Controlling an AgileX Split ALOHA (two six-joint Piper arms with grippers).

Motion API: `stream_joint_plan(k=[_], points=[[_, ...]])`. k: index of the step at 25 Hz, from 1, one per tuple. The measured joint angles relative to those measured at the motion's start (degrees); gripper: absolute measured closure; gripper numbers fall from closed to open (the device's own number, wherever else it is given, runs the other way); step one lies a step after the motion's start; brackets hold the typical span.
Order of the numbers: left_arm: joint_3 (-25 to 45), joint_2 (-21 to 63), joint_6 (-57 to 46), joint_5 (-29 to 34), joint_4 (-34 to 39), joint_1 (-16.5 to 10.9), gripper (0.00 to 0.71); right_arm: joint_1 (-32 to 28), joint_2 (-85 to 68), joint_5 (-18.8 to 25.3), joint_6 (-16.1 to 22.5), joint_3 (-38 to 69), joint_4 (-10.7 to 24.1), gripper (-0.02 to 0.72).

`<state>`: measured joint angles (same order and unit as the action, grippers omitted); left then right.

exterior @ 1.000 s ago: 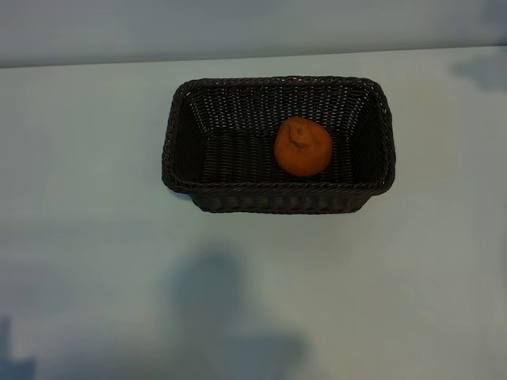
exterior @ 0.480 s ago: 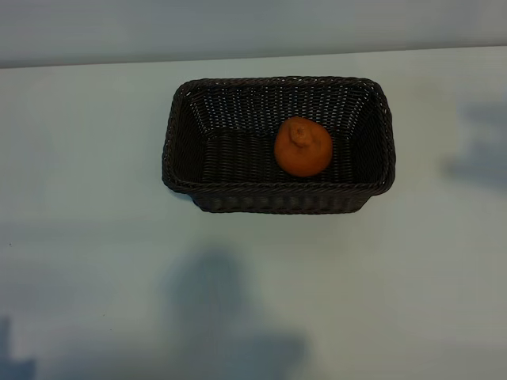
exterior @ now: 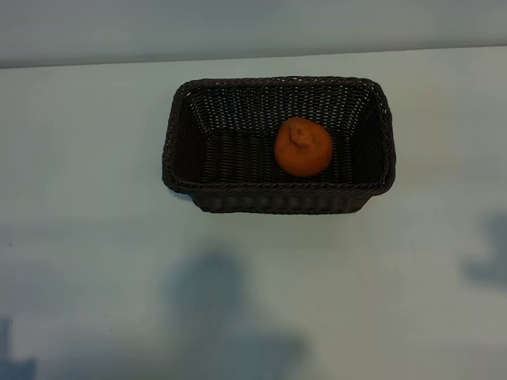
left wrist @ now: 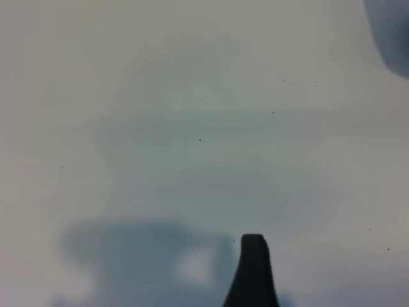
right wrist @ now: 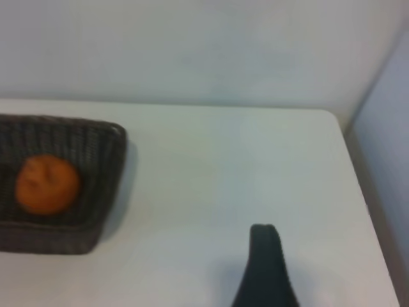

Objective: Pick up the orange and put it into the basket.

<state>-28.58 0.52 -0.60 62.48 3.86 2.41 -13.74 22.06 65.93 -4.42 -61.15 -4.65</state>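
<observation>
Fingers first: one dark fingertip of the right gripper shows in my right wrist view, nothing against it and nothing held, so I read those jaws as apart and empty. Same on the left: a single fingertip over bare table, jaws apart, nothing held. Neither gripper shows in the exterior view, only soft shadows on the tabletop.

Outward from the right fingertip: clear white table, then the basket well apart from it, off to one side of that view. Orange sits inside it.

Exterior view confirms: orange rests on the floor of the basket, right of centre, nearer the right end wall but not touching it as far as I can tell, stem end up. Basket stands flat on the table.

My read: placement is done, nothing left to grab.

Handling, if I ever had to re-pick: fruit looks light, skin bumpy so grip should be decent, flesh soft so squeeze gently. Take it across the widest middle from above, avoiding the puckered stem end. Wicker walls slope, so there's room to come down inside.
</observation>
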Motion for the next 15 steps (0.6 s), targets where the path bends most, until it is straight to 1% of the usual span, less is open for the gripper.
stream_joint_plan(k=[5,8,11,15], points=[[0.00,0.00,0.00,0.00,0.00,0.00,0.118,0.13,-4.41,-0.38,1.71,8.93,0.69,0.195],[0.00,0.00,0.00,0.00,0.00,0.00,0.118,2.16,-7.71,-0.68,2.42,13.85,0.75,0.195],[0.00,0.00,0.00,0.00,0.00,0.00,0.118,3.46,-12.03,-0.15,2.86,16.97,1.00,0.197],[0.00,0.00,0.00,0.00,0.00,0.00,0.118,3.52,-19.76,0.18,3.51,20.20,1.39,0.197]])
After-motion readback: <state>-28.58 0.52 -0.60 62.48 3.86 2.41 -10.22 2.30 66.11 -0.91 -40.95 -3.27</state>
